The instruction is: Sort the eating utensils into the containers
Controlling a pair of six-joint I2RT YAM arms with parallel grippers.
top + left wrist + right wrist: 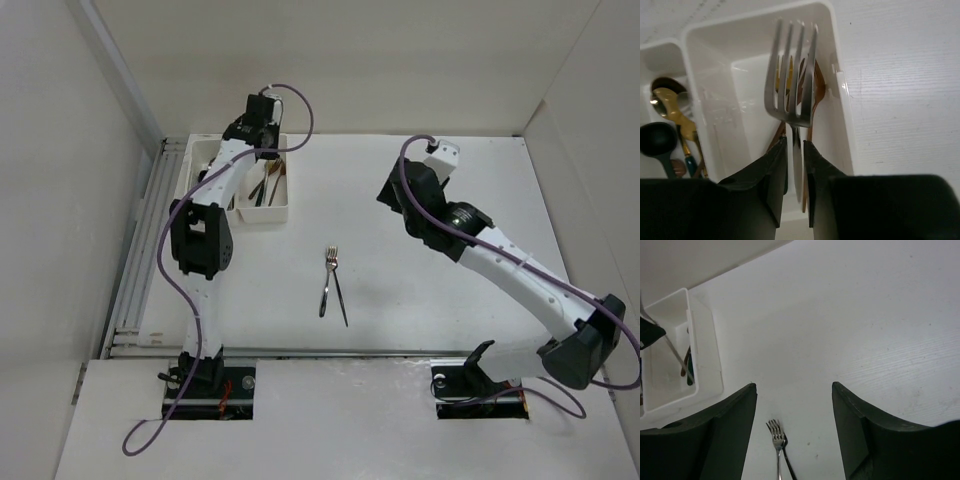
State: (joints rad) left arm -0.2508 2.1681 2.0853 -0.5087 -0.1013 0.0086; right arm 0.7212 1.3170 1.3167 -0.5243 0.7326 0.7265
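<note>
Left gripper (795, 142) pinches slim silver fork (792, 80) by the handle, tines up over the right one of two joined white plastic bins (839, 100), counter's far-left corner. Risk: handle end sits near its outer wall; tilted release may tip it out. Arm stretched far, wrist down. Right gripper (793, 390) spread, empty.

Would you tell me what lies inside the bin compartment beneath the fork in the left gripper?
Some copper and gold utensils lie in that compartment; the silver fork and the left gripper cover most of them.
</note>
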